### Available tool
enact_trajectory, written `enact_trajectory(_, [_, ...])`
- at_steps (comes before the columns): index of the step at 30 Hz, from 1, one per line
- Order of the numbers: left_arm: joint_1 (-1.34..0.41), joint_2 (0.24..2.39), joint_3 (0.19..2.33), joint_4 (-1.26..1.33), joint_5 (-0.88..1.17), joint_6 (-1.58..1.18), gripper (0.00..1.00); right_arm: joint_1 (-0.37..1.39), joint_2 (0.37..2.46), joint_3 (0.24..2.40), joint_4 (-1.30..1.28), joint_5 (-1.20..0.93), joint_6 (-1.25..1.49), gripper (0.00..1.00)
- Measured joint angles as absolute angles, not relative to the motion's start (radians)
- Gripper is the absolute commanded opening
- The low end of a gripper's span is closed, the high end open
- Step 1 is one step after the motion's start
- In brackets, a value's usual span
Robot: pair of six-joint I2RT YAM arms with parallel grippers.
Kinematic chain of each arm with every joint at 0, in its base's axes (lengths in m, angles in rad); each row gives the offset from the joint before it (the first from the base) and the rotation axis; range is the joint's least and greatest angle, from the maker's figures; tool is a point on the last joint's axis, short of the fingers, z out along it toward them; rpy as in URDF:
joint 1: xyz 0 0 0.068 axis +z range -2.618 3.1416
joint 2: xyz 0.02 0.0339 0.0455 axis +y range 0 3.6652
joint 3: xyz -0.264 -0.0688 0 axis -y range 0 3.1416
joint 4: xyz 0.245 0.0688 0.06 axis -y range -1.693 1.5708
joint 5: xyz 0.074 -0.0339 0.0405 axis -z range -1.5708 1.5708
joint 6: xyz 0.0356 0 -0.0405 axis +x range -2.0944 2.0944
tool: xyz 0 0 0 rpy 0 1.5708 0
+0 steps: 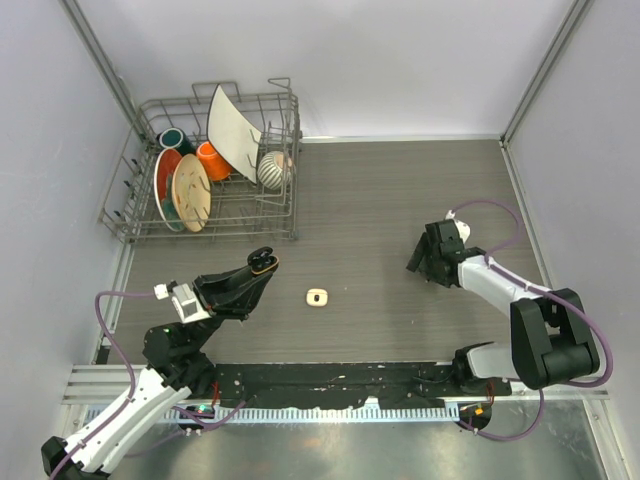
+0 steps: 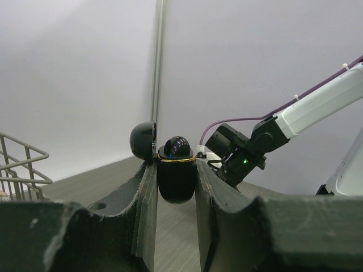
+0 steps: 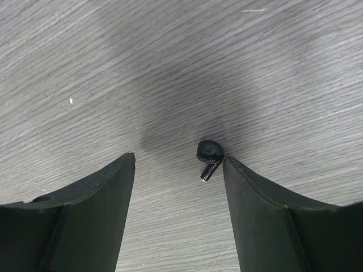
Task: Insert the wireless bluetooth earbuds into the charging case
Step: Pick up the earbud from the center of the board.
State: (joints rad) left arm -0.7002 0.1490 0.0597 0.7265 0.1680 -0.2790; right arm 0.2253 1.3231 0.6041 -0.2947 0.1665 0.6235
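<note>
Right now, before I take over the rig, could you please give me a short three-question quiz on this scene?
1. True or false: the left gripper is shut on the black charging case.
2. What lies between the right gripper's open fingers? A) a cream earbud B) a black earbud C) nothing
3. Fill in: the small cream object lies on the ____, between the two arms.
Key: 1 true; 2 B; 3 table.
</note>
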Motion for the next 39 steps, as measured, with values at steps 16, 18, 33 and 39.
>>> enact_trajectory(16, [-0.700, 0.156, 0.060, 0.728, 0.167, -0.279, 0.00, 0.258, 1.390, 0.667, -0.414, 0.302, 0.585, 0.58])
enact_trajectory(18, [-0.700, 0.156, 0.060, 0.728, 0.167, -0.279, 0.00, 0.258, 1.402, 0.675, -0.410, 0.304, 0.585, 0.56])
enact_trajectory(33, [-0.700, 0.152, 0.060, 0.727, 0.164, -0.280, 0.00, 0.258, 1.430, 0.694, -0.381, 0.315, 0.578, 0.29])
enact_trajectory(39, [-0.700, 0.152, 0.060, 0.727, 0.162, -0.280, 0.00, 0.258, 1.431, 0.694, -0.379, 0.315, 0.575, 0.30])
